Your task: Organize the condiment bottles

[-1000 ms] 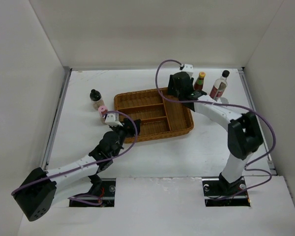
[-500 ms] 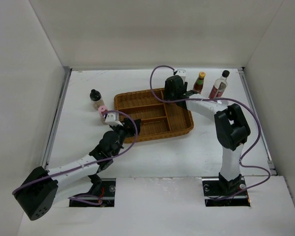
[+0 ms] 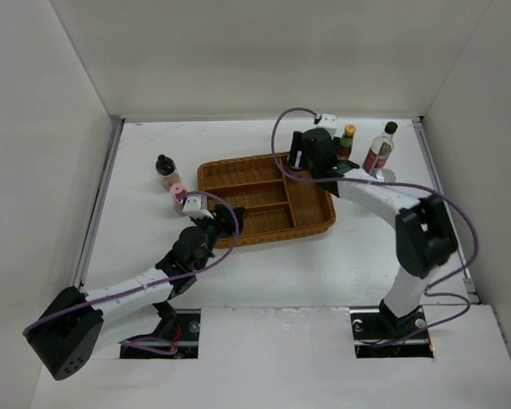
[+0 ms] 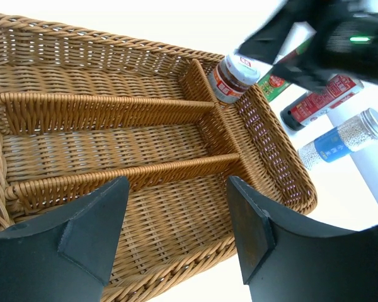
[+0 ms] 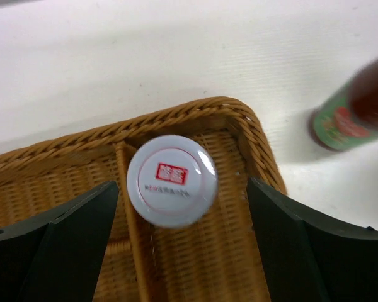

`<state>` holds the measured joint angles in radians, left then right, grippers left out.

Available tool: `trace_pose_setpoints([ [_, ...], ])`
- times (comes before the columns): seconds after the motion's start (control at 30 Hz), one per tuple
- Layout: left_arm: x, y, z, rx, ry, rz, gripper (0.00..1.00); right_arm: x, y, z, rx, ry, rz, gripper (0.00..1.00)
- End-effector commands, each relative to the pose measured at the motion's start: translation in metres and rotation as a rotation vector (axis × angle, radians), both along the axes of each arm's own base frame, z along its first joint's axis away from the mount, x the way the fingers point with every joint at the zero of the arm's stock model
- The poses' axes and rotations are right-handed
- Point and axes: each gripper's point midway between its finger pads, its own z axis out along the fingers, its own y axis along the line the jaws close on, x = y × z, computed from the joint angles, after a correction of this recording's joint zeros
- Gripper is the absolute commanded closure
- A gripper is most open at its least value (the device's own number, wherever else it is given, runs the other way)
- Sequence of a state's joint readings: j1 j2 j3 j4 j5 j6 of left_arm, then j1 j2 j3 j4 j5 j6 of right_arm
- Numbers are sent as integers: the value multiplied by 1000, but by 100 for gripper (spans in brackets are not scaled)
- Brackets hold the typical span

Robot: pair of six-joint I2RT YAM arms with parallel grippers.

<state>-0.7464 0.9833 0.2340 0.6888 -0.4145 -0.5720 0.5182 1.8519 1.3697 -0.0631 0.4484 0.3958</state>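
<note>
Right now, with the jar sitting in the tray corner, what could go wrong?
The open right gripper straddles the white-lidded jar, which sits by a divider; lifting off crooked could tip it. The green-red bottle stands close outside the wicker tray's corner, so a sideways swing might knock it over.

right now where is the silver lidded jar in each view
top external: not visible; the right gripper hangs over the far right corner of the tray and covers it.
left wrist: the jar is upper centre-right, standing in the tray's far corner.
right wrist: the jar is at centre, lid facing the camera, inside the tray's corner.
shared landmark: that corner of the tray.
</note>
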Motion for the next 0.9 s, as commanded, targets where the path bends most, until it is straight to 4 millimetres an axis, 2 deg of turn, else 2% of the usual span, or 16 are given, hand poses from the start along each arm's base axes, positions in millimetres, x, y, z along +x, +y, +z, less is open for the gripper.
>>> trace_pose_setpoints([
  [0.0, -1, 0, 18, -54, -56, -6, 38, -30, -27, 92, 84, -196, -59, 11],
  [0.07, -1, 2, 16, -52, -54, 1, 37, -60, -57, 101, 79, -216, -119, 8],
  [0.17, 1, 4, 14, -55, -43, 5, 35, -97, -129, 97, 50, -209, -292, 1],
  [0.2, -1, 2, 16, -60, -47, -1, 34, -108, -155, 91, 33, -195, -361, 0],
  [0.3, -2, 4, 18, -65, -56, 2, 33, -129, -211, 65, -11, -116, -497, 0],
  [0.33, -2, 4, 18, -65, -56, 2, 32, -132, -221, 59, -20, -97, -517, 0],
  [0.4, -3, 2, 19, -68, -57, -6, 31, -132, -230, 49, -27, -73, -531, 0],
  [0.5, -4, 0, 18, -65, -55, -12, 30, -122, -231, 41, -10, -57, -506, 0],
  [0.6, -3, -2, 17, -62, -50, -15, 30, -104, -219, 44, 29, -70, -437, 0],
  [0.67, -4, -1, 21, -66, -61, -18, 30, -98, -219, 44, 29, -70, -435, 0],
  [0.8, -2, 6, 19, -67, -61, 1, 30, -86, -228, 30, 4, -19, -462, 0],
  [0.87, -4, 2, 21, -72, -63, -14, 30, -82, -232, 22, -6, 4, -473, 0],
])
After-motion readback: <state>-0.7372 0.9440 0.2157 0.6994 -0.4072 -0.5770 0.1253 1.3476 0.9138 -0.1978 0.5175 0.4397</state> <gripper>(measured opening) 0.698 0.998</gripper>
